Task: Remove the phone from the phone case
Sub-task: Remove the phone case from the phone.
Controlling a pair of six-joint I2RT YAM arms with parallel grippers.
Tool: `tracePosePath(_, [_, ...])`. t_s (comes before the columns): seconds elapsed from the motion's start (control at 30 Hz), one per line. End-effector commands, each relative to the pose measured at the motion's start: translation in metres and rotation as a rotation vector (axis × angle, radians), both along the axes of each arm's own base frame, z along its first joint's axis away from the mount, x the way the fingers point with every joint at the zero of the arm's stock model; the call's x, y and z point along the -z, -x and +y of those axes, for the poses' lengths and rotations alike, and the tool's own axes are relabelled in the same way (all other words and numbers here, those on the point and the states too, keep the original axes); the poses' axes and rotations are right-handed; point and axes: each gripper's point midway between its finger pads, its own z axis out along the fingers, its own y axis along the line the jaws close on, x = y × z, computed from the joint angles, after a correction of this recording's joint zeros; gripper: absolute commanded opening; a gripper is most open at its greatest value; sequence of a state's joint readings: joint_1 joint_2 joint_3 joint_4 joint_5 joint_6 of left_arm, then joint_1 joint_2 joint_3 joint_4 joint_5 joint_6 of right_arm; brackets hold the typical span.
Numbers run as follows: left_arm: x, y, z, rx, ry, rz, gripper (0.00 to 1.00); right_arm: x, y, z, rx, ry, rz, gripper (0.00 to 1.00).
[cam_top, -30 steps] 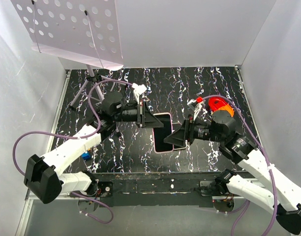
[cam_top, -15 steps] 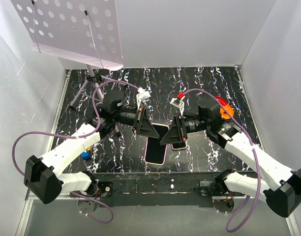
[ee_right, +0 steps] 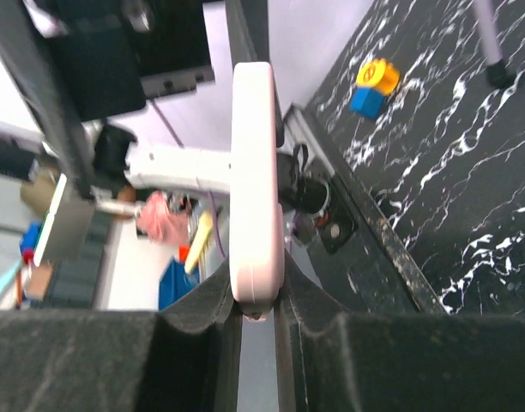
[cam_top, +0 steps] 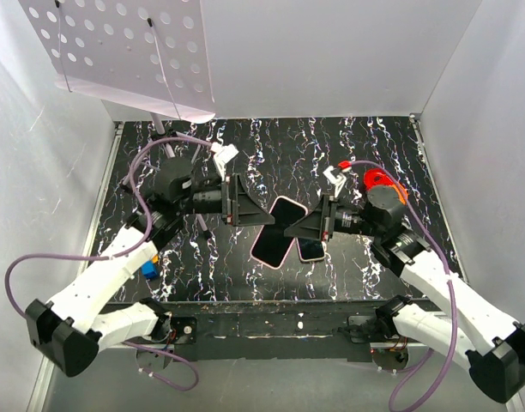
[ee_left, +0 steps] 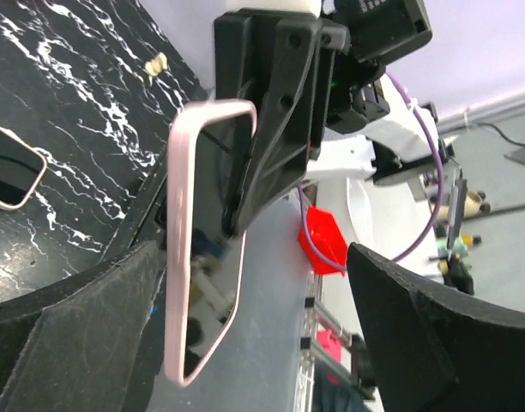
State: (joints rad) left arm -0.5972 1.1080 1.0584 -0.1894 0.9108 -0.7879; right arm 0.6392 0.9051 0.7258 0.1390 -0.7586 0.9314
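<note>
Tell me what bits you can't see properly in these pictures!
- Right wrist view: the pink case, pinched in the right gripper, shows only its thin edge. I cannot tell whether a phone is inside.
- Top view: the dark slab on the table is partly covered by that gripper.
- Left wrist view: the dark slab is cut off by the left edge.
- Top view: the blue block is tiny and half hidden by the left arm.

Table: black marble pattern, white veins [cam_top: 391, 146]
Centre: dark handset [cam_top: 311, 250] lying flat
Left edge: blue-yellow block [cam_top: 147, 272]
Right: red-orange object [cam_top: 378, 182]
</note>
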Motion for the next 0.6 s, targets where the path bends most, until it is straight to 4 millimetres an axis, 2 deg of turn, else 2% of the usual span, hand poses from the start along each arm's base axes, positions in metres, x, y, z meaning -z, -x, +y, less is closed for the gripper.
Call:
tracePosePath(0.0, [0.005,-0.011,0.011,-0.178,0.034,0.086,0.88,-0.053,-0.023,-0.020,0.180,-0.199,-0.025,0.01])
tracePosePath(0.13, [0.019,-0.008,0.009,-0.145,0.037,0.121,0.79,-0.062,-0.026,-0.025,0.161,-0.228,-0.003,0.01])
tracePosePath(0.23, [0.023,-0.004,0.008,-0.121,0.051,0.141,0.79,-0.067,-0.026,-0.027,0.160,-0.230,-0.010,0.01])
tracePosePath(0.33, [0.018,0.001,0.004,-0.071,0.116,0.156,0.67,-0.070,-0.027,-0.027,0.163,-0.240,-0.019,0.01])
tracePosePath(0.4, [0.019,0.003,0.001,-0.043,0.138,0.181,0.48,-0.069,-0.030,-0.026,0.171,-0.245,-0.007,0.01])
tracePosePath(0.47, [0.021,0.002,-0.001,-0.030,0.137,0.193,0.20,-0.068,-0.032,-0.027,0.185,-0.252,0.002,0.01])
tracePosePath(0.53, [0.019,0.001,-0.001,-0.030,0.135,0.175,0.02,-0.067,-0.035,-0.026,0.188,-0.247,0.016,0.01])
tracePosePath(0.57, [0.019,0.000,-0.001,-0.037,0.128,0.169,0.00,-0.067,-0.035,-0.025,0.188,-0.246,0.020,0.01])
